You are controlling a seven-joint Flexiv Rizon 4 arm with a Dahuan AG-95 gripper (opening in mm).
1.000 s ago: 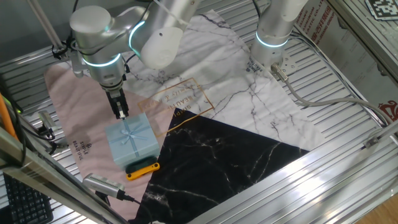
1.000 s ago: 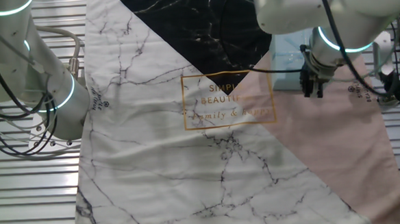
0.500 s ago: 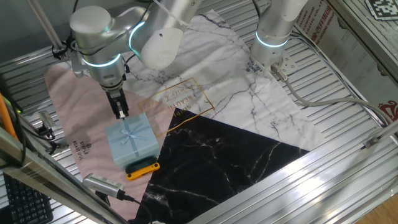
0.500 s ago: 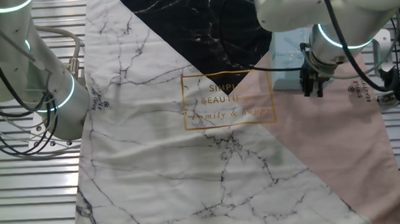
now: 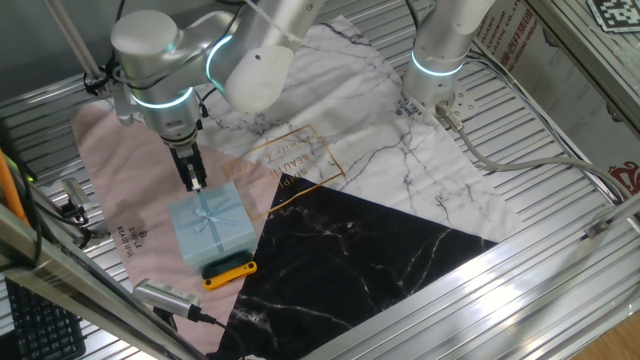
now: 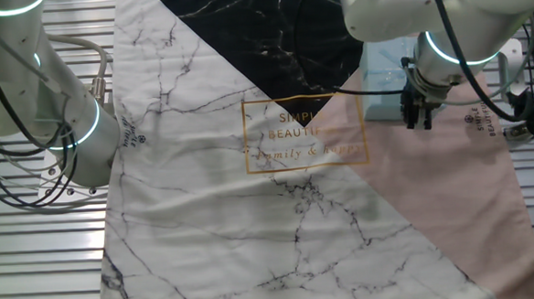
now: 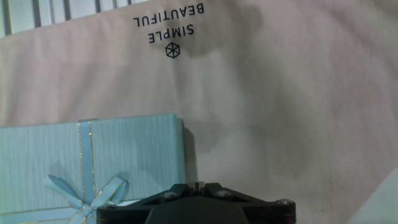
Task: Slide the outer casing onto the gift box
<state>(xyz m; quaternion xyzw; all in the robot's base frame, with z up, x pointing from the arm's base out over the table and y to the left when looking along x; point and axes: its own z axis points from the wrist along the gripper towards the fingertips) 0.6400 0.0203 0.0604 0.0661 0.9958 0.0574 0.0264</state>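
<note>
The gift box (image 5: 212, 222), a pale blue box with a ribbon bow on top, lies flat on the pink part of the cloth. It also shows in the other fixed view (image 6: 383, 70), partly behind the arm, and at the lower left of the hand view (image 7: 93, 160). No separate inner tray shows. My gripper (image 5: 194, 181) hangs just beyond the gift box's far edge, fingers together and holding nothing. It also appears in the other fixed view (image 6: 418, 120) and the hand view (image 7: 198, 185).
A small yellow-and-black bar (image 5: 229, 269) lies against the gift box's near side. A silver tool (image 5: 165, 296) lies at the table's front edge. A second arm (image 5: 440, 50) stands at the back. A marble-patterned cloth (image 5: 400, 170) covers the table.
</note>
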